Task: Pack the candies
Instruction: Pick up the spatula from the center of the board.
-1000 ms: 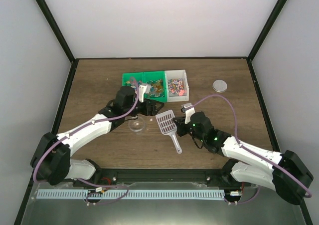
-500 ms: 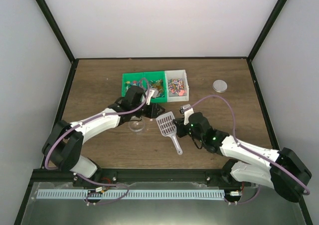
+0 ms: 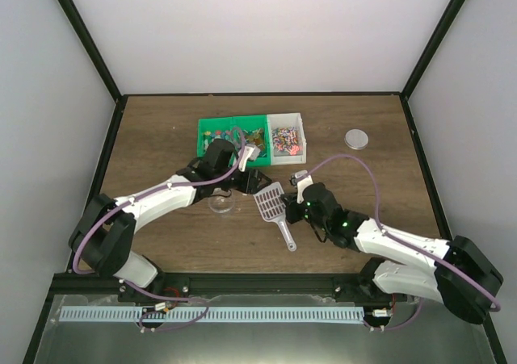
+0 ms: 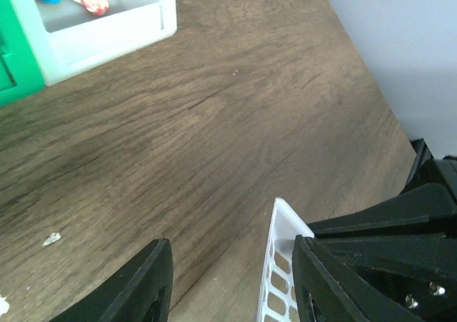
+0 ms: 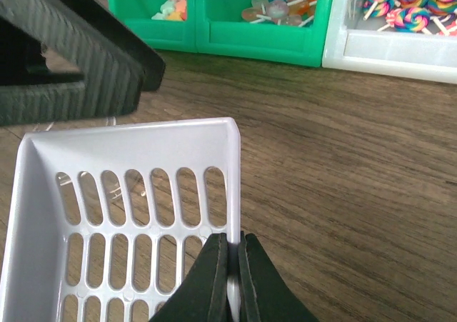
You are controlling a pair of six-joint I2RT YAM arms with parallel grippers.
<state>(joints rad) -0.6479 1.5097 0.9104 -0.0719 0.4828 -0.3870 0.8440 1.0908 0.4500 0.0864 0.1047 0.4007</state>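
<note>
Many tiny candies [image 3: 284, 139] are sitting in the bins [image 3: 207, 130] behind the scoop [image 3: 269, 197]. You are clamping your right tool [image 5: 230, 261] on its edge; your left tool [image 4: 230, 275] is hanging apart. They look light and slippery, so try scooping underneath.

Left tool [image 3: 254, 177] blocks the scoop's [image 3: 270, 199] front-left; bare table [image 5: 343, 158] lies open toward the white bin [image 5: 400, 47].

Above the table [image 4: 214, 122], left pincer [image 4: 230, 254] stands parted (scoop [image 4: 285, 230] corner beside one finger).

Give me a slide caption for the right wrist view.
Right gripper pinches the scoop by its side wall; candies sit in bins behind.
</note>
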